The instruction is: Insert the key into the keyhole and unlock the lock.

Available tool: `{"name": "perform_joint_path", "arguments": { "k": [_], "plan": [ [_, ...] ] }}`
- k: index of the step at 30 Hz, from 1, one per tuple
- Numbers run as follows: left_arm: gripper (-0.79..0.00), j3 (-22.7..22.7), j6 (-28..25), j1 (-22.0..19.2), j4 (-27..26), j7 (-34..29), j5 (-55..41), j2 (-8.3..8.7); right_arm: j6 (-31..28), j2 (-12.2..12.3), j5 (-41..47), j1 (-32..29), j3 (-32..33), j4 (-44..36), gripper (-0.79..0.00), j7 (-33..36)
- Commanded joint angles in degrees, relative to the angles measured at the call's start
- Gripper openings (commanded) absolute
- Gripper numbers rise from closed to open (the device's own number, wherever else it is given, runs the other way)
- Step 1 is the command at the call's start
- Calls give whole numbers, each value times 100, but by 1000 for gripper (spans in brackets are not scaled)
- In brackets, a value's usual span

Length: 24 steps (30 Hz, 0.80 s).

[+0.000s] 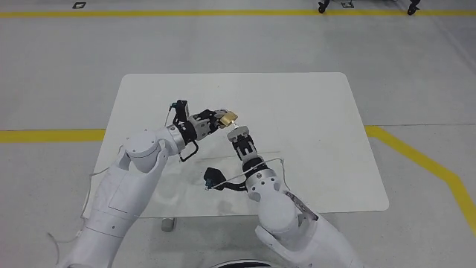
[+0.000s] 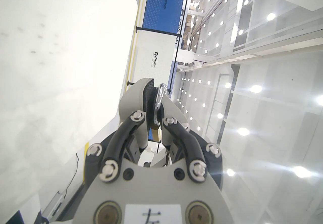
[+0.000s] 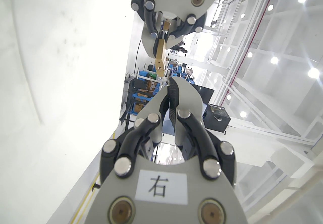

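Left tool (image 2: 158, 95) clamps the brass lock (image 2: 155, 134); right tool (image 3: 168, 88) pinched closed just beside it.

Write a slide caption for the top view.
Left gripper holds a brass padlock over the table, right gripper close beside it.

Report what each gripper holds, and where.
Left gripper: brass padlock, pinched at its shackle end. Right gripper: shut; contents cannot be told.

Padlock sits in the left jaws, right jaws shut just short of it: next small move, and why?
Probably a slight sideways nudge of the right jaws to centre on the padlock. Its brass end faces them, close but a little off their line.
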Motion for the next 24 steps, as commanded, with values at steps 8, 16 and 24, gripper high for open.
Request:
{"name": "perform_joint_path", "arguments": {
  "k": [8, 16, 24],
  "plan": [
    [-785, -18, 27, -91, 115, -352, -155, 11, 257, 149, -195, -273, 361, -110, -785, -696],
    [-785, 12, 42, -100, 81, -366, -131, 16, 180, 153, -195, -208, 360, -8, -785, -671],
    [-785, 71, 29, -93, 82, -338, -125, 11, 173, 131, -188, -173, 342, 24, -785, -676]
  ]
}}
